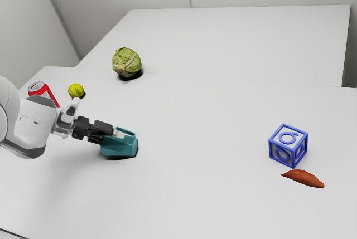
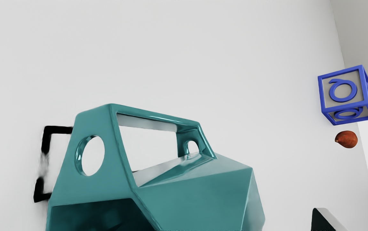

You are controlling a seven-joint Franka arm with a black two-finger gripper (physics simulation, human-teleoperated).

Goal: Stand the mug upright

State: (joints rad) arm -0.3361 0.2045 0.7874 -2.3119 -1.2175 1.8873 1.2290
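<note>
Mug [image 1: 119, 147] on its side on the desk [image 1: 212, 194], handle [image 1: 126, 131] up top, mouth toward the arm [image 1: 34, 125]. Pincer [image 1: 115, 133] right at the mug, fingers apart, not clamped; one fingertip [image 2: 325, 221] stands clear of the mug's body, the other I can't make out.

Around it: red soda can [image 1: 39, 88], partly blocked from sight by the arm; tennis ball [image 1: 76, 90] near the can; cabbage [image 1: 126, 63] farther back, well apart from the mug. Toward the exterior view's right, letter block [image 1: 288, 145] with sweet potato [image 1: 303, 178] near it, both well away from the mug.

Count: one mug, one can, one ball, one cabbage, one block, one sweet potato.

View differences: exterior view gives the can, ball and cabbage, plus the mug's dark shadow on the desk. Wrist view gives the mug's dark inside, the round holes through the handle's ends, and black angular marks [image 2: 46, 141] on the desk, partly covered by the handle. Block and sweet potato appear in both.
</note>
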